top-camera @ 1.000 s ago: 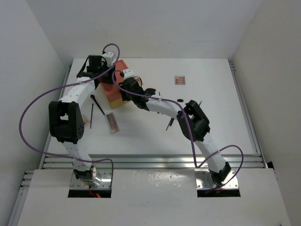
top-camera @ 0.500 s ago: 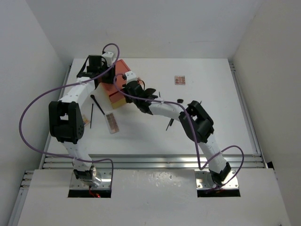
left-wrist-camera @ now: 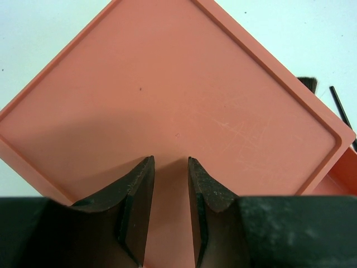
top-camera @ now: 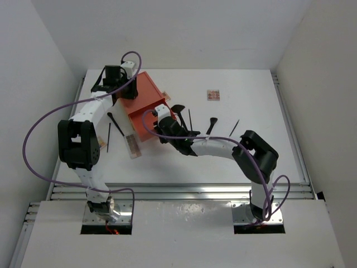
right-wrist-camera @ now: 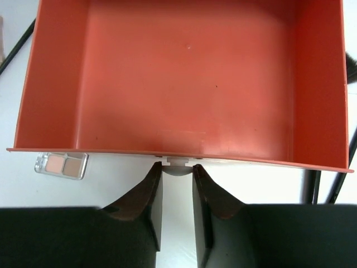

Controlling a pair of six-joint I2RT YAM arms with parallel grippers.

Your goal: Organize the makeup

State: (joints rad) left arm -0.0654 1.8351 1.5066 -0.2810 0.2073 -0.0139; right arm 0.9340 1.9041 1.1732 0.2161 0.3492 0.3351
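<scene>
The orange drawer box [top-camera: 148,92] stands at the back left with its drawer [top-camera: 142,120] pulled out; the drawer [right-wrist-camera: 184,72] is empty inside. My right gripper [top-camera: 158,124] [right-wrist-camera: 177,170] is shut on the drawer's small white knob [right-wrist-camera: 177,166]. My left gripper [top-camera: 125,88] [left-wrist-camera: 168,163] rests on the box's flat top [left-wrist-camera: 184,106], jaws slightly apart and empty. A fan-headed brush [top-camera: 177,109], slim black brushes [top-camera: 212,124] and sticks [top-camera: 234,127] lie right of the box. Palettes lie on the table at the back [top-camera: 212,95] and left of the drawer [top-camera: 133,145] [right-wrist-camera: 61,164].
A black brush [top-camera: 115,124] and a stick [top-camera: 109,137] lie under the left arm's reach. A brush head [left-wrist-camera: 309,84] and a stick [left-wrist-camera: 340,109] show beside the box. The white table [top-camera: 268,145] has a rail along its near edge.
My right gripper has drawn back toward the near side with the knob, pulling the drawer open. The right arm's retreat uncovers the brushes. The left gripper stays on the box.
</scene>
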